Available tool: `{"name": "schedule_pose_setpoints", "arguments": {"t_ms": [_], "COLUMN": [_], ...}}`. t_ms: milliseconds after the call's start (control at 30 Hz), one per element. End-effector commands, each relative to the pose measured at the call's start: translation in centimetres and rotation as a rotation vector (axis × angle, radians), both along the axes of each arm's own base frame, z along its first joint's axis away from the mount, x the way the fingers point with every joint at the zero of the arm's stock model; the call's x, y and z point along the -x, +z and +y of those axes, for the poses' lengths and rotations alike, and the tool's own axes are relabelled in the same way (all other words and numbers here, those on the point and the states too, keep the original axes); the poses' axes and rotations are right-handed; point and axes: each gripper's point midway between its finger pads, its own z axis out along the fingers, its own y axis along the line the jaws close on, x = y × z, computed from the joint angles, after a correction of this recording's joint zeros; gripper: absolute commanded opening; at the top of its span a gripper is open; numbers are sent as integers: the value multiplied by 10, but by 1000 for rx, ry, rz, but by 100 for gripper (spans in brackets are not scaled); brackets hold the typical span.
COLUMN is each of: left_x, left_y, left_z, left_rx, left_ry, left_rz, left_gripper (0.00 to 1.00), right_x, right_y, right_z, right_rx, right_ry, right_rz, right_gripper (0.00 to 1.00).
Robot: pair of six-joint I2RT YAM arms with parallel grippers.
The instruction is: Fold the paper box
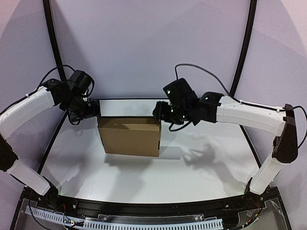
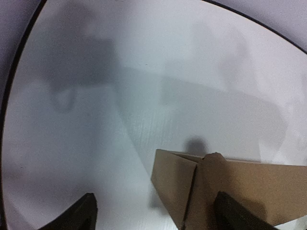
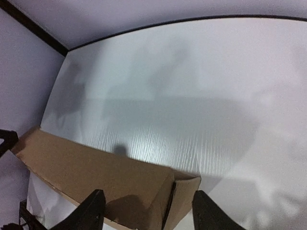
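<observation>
Paper box (image 1: 130, 138) folded into a brown rectangular block, standing mid-table (image 1: 201, 177), long side facing the arms. Top not closed yet, long back flap still raised; contents not visible (a dark opening shows along the top edge). Left claw (image 2: 156, 211) at the box's far-left top corner, fingers spread apart, not clamping: the corner sits between them and the outer finger (image 2: 84, 213) is over bare table. Right claw (image 3: 151, 208) at the far-right top corner, also spread, one finger (image 3: 208, 211) past the box end.
</observation>
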Motion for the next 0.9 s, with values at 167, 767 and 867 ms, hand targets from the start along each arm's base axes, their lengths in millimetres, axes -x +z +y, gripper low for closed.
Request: {"name": "schedule_pose_setpoints", "arguments": {"t_ms": [167,767,867], "left_x": [33,81,85], "left_y": [-59,-123,-125], "left_z": [0,21,20], "left_rx": [119,125,134], "left_ry": [31,111,113], "left_rz": [103,238,246], "left_gripper": [45,27,18], "right_x": [38,69,72], "right_y": [-109,-161,-161], "right_z": [13,-13,-15], "right_rx": [-21,94,137], "right_ry": [68,-7,-17], "right_rz": [290,407,417], "right_gripper": [37,20,16]}}
